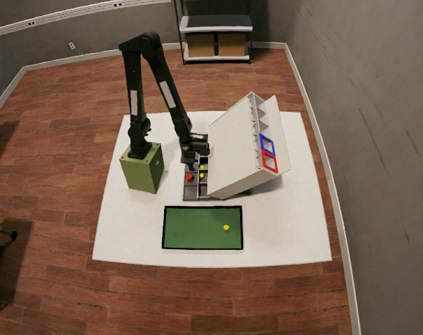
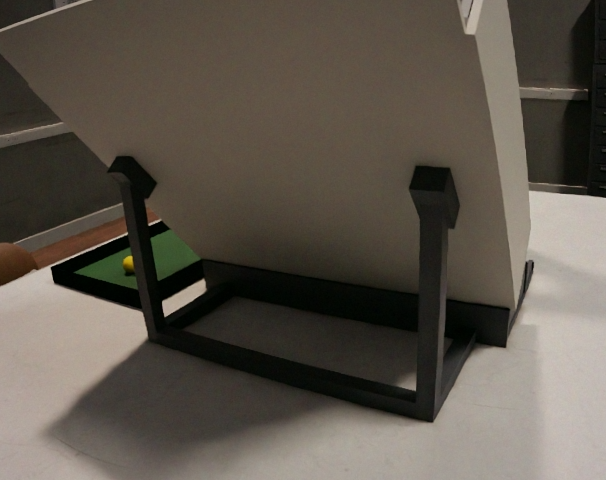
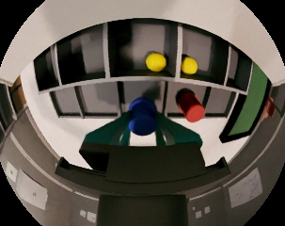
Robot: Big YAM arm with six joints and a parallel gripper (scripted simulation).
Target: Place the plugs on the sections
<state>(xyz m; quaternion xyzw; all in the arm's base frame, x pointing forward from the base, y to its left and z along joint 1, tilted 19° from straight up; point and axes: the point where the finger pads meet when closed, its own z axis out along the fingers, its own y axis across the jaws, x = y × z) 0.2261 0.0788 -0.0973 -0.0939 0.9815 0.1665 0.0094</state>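
Covering the floor: a white mat (image 1: 132, 230) lies on reddish wood-plank flooring (image 1: 60, 108); everything the arm works with stands on this mat.
Room: grey walls with a white baseboard; a metal shelf unit (image 1: 215, 28) holding two cardboard boxes (image 1: 216, 44) stands against the far wall.
Arm base: a green pedestal (image 1: 141, 173) sits near the mat's left edge, with the black arm (image 1: 165, 86) rising from it and folding down toward the mat's middle.
Sloped cover: a white slanted panel (image 1: 233, 155) on a dark frame (image 2: 432, 289) occupies the mat's centre-right; the exterior view shows only its back and props.
Funnels: a row of white funnels runs along the panel's upper edge; the blue-banded funnel (image 1: 266, 144) and the red-banded funnel (image 1: 269, 160) sit side by side at the end nearer the mat's front edge.
Sectioned bin: a dark divided tray (image 1: 195, 180) lies at the panel's lower edge; two yellow marbles (image 3: 156, 62) rest in neighbouring back compartments.
Red plug: the red plug (image 1: 189, 176) stands on the flat front part of one section, in line with the marble nearer the mat's front edge.
Blue plug: the blue plug (image 3: 141, 116) is pinched between the fingers above the front part of the next section, in line with the other marble; contact with the tray cannot be judged.
Gripper: the gripper (image 3: 142, 127) is clamped on the blue plug, pointing down.
Marble tray: a green, black-rimmed tray (image 1: 202, 209) near the mat's front edge holds one yellow marble (image 1: 225, 227) toward its right side.
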